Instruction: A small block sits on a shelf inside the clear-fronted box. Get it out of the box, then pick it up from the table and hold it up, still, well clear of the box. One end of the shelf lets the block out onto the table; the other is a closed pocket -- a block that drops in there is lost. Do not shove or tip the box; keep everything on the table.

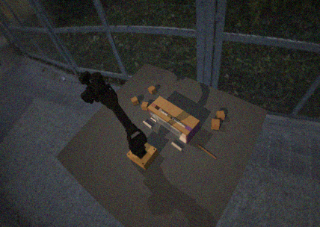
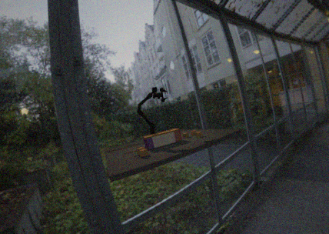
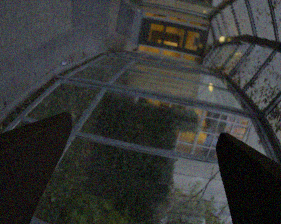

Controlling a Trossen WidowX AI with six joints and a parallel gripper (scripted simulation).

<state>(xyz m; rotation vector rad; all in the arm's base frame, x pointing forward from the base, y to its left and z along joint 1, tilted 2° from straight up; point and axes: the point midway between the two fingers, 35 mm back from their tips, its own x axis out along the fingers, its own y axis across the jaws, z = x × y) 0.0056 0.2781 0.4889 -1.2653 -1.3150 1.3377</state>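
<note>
The box [image 1: 186, 118] [image 2: 164, 139] stands on the table with an orange roof and a purple part at one end. Its front shows only narrowly in the top view, and its pale back shows in the exterior view. I cannot make out the small block or its place on the shelf. My gripper [image 1: 83, 86] [image 2: 164, 95] [image 3: 146, 131] is open and empty. It is raised high, well away from the box, and points away from the table. The wrist view shows only the two dark fingers and the surroundings.
Orange cubes lie near one box end, including one cube [image 1: 152, 89]; two more [image 1: 220, 114] [image 1: 215, 124] lie beyond the purple end. A thin orange stick [image 1: 207, 151] and pale strips [image 1: 147, 124] [image 1: 176, 146] lie on the table [image 1: 102, 149]. The arm's orange base [image 1: 149, 158] faces the box.
</note>
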